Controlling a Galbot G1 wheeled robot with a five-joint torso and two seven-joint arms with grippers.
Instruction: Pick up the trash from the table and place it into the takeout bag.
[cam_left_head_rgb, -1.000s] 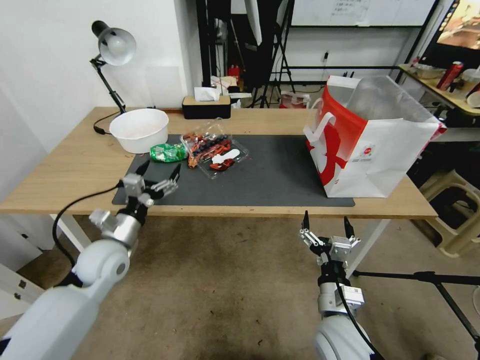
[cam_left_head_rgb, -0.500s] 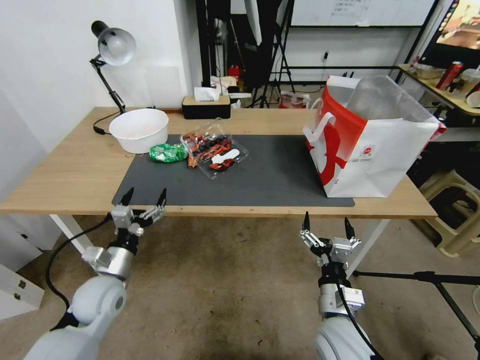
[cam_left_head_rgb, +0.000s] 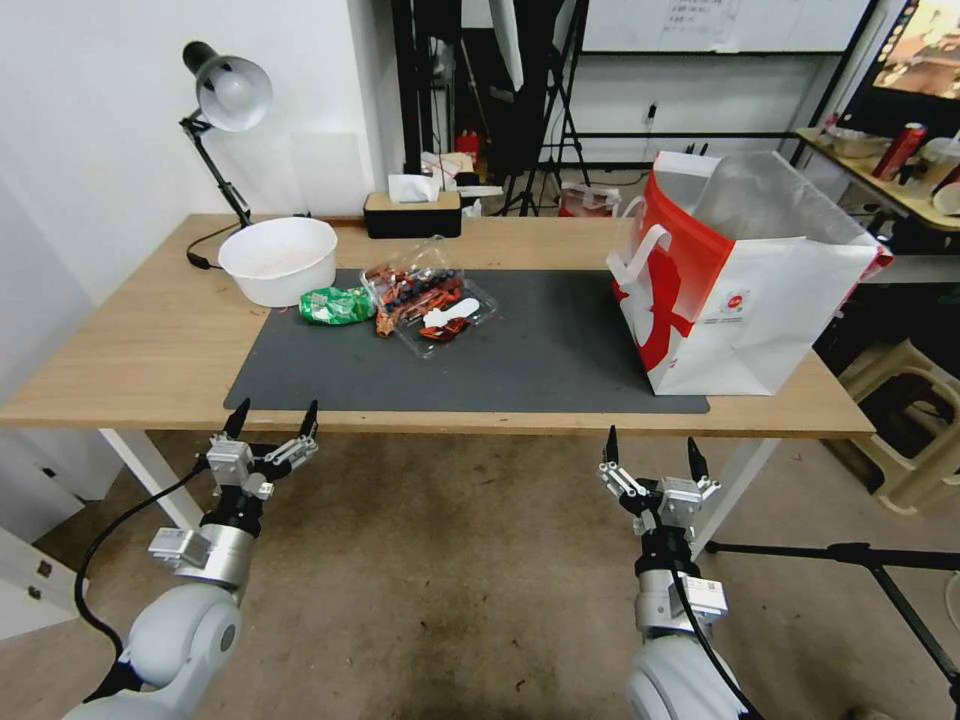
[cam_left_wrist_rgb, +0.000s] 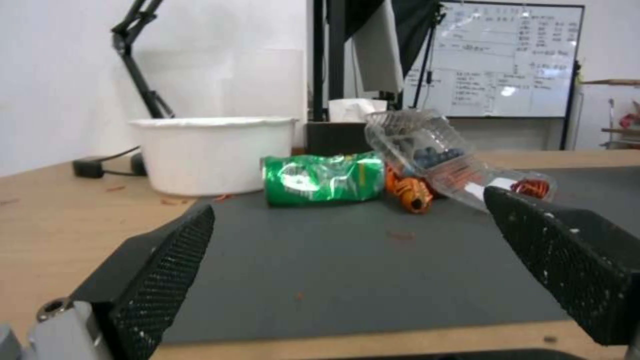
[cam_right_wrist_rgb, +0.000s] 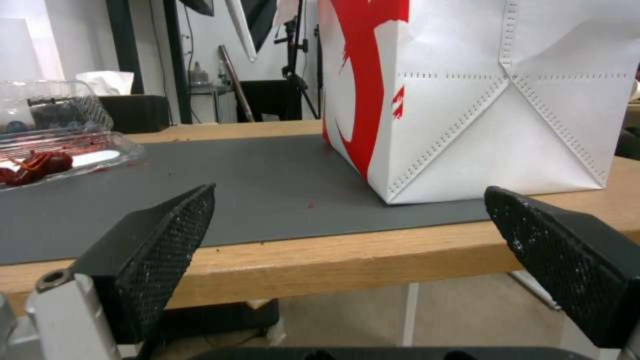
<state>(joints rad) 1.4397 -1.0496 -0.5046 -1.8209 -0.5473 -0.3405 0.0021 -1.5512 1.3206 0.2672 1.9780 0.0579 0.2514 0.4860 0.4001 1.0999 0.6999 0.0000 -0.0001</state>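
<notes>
On the table (cam_left_head_rgb: 130, 340), trash lies at the back left of the dark mat (cam_left_head_rgb: 520, 350): a crushed green drink can (cam_left_head_rgb: 337, 305) (cam_left_wrist_rgb: 320, 178), a clear plastic clamshell (cam_left_head_rgb: 432, 297) (cam_left_wrist_rgb: 433, 155) with red and dark scraps, and a white bowl (cam_left_head_rgb: 279, 259) (cam_left_wrist_rgb: 213, 152). The takeout bag (cam_left_head_rgb: 740, 270) (cam_right_wrist_rgb: 480, 95) stands open at the mat's right end. My left gripper (cam_left_head_rgb: 272, 422) (cam_left_wrist_rgb: 353, 255) hangs open and empty just in front of the table's front edge on the left. My right gripper (cam_left_head_rgb: 650, 452) (cam_right_wrist_rgb: 347, 250) is open and empty just in front of the front edge, near the bag.
A desk lamp (cam_left_head_rgb: 222, 110) and a black tissue box (cam_left_head_rgb: 412, 212) stand along the table's back edge. A light stool (cam_left_head_rgb: 905, 420) and a black tripod leg (cam_left_head_rgb: 860, 555) are on the floor at the right. Stands and a shelf crowd the room behind.
My left gripper has dropped from over the mat's front left corner to just in front of the table's front edge, still open. The right arm has not moved.
</notes>
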